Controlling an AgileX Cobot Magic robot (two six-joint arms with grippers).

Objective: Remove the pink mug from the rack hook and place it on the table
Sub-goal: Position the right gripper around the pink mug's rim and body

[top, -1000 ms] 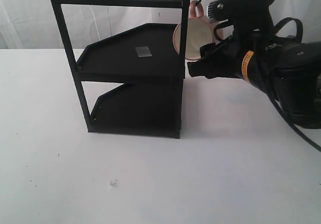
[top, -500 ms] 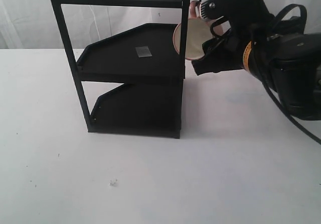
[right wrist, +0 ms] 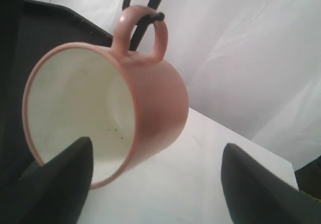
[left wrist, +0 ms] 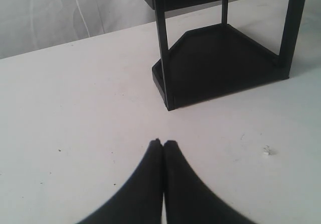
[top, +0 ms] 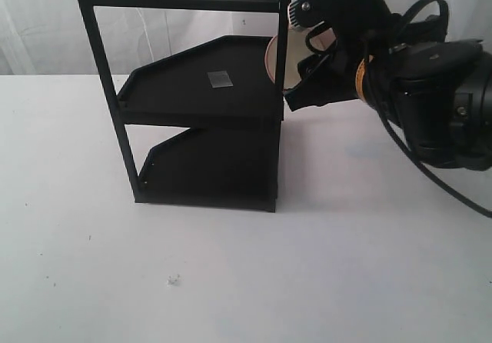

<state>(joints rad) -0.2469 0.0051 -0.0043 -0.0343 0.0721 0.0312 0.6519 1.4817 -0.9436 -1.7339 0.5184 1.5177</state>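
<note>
The pink mug [right wrist: 150, 98] hangs by its loop handle on the rack hook [right wrist: 152, 18], cream mouth tilted toward the camera. My right gripper [right wrist: 156, 151] is open. One finger [right wrist: 65, 179] stands in front of the mug's mouth, the other [right wrist: 256, 184] well clear of its outer wall. In the exterior view only a sliver of the pink mug [top: 271, 60] shows beside the rack's post, behind the right gripper [top: 301, 89]; the hook is hidden there. My left gripper [left wrist: 163, 142] is shut and empty, high over the table [left wrist: 75, 108].
The black two-shelf rack [top: 200, 128] stands on the table [top: 231, 281], with a small grey patch [top: 220, 79] on its upper shelf. A white crumb [top: 174, 280] lies in front of it. White curtain hangs behind. The rack [left wrist: 220, 63] also shows in the left wrist view.
The right arm has risen and moved left toward the rack post, and now covers more of the mug. The mug still hangs on the hook.
</note>
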